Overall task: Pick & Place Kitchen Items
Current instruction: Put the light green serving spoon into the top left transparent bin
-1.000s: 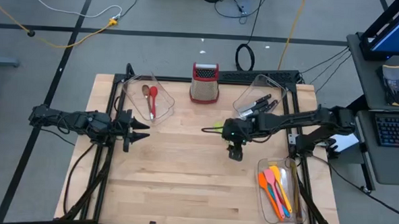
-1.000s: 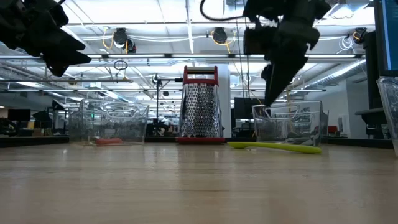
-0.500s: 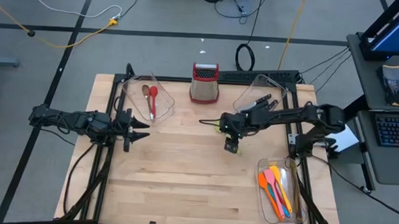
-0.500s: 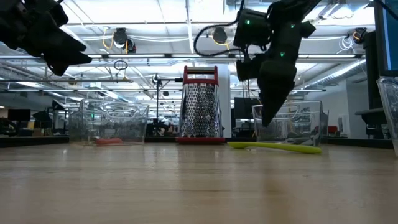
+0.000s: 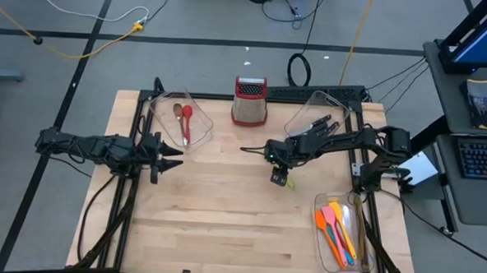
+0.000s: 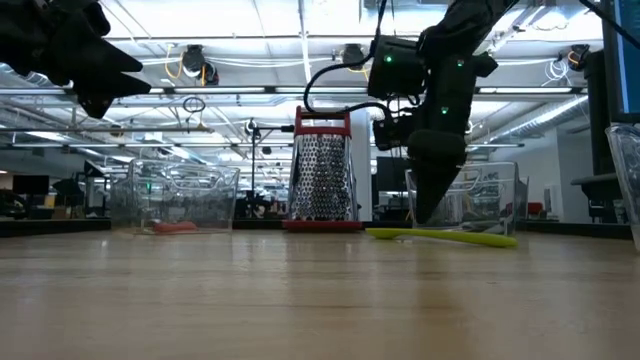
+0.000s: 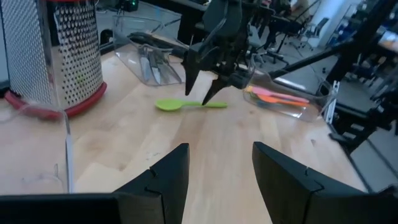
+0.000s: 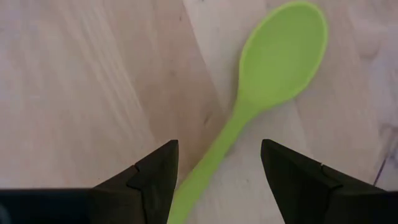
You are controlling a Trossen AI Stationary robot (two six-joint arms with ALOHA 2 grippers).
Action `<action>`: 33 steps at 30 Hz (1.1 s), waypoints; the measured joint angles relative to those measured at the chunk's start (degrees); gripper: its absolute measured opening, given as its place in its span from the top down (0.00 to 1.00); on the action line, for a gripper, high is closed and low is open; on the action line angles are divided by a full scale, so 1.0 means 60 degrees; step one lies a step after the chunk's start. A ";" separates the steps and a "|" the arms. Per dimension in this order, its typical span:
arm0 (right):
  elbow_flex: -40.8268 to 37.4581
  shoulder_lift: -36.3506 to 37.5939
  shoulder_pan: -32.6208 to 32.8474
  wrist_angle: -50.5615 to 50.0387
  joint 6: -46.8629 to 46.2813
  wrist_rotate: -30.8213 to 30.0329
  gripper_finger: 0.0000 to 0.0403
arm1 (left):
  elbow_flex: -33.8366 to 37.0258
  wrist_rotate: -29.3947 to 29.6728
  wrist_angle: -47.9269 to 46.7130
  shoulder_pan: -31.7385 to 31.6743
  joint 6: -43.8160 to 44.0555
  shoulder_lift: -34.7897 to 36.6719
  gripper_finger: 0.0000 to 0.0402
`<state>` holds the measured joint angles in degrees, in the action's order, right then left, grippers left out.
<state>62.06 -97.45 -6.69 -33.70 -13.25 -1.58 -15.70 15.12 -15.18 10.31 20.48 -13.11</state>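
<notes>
Straddling one green spoon (image 8: 261, 106): right gripper (image 8: 217, 174), fingers spread and empty; left gripper (image 7: 214, 177) likewise parted.

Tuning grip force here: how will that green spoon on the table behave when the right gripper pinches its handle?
The green spoon looks like moulded silicone or plastic, so probably light. Its slim handle may flex slightly and slip between the open right gripper. Lying flat on the table, it should pivot rather than roll if nudged.

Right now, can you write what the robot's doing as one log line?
right gripper: open, above green spoon | spoon: flat on table, unheld | left gripper: open, waiting at left edge
</notes>
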 joint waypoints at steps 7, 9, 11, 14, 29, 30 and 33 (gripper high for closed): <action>0.0000 -0.0479 0.0118 -0.0004 -0.0187 0.0021 0.44 | 0.0000 -0.0002 0.0014 0.0000 0.1288 -0.0002 0.56; 0.0004 -0.0729 0.0207 0.0036 -0.0185 0.0020 0.44 | 0.0000 -0.0004 0.0048 0.0000 0.1768 -0.0003 0.56; 0.0037 -0.0989 0.0284 0.0131 -0.0268 0.0006 0.44 | 0.0000 -0.0004 0.0092 0.0000 0.2211 0.0001 0.56; 0.0047 -0.1273 0.0342 0.0085 -0.0647 0.0032 0.47 | 0.0000 0.0005 0.0099 0.0000 0.2637 0.0001 0.56; 0.0006 -0.1002 0.0677 0.0450 -0.1452 0.0106 0.94 | 0.0000 0.0337 0.0673 -0.0007 0.2614 -0.0001 0.56; -0.0019 -0.0856 0.0679 0.0545 -0.1413 0.0293 0.94 | 0.0000 0.0337 0.0652 -0.0007 0.2614 -0.0003 0.56; -0.0062 -0.0360 0.0713 0.1010 -0.1318 0.0983 0.94 | 0.0000 0.0340 0.0652 -0.0007 0.2617 -0.0002 0.56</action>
<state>61.69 -99.61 -2.41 -27.64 -21.16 4.31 -15.70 17.17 -11.27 10.26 36.18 -13.12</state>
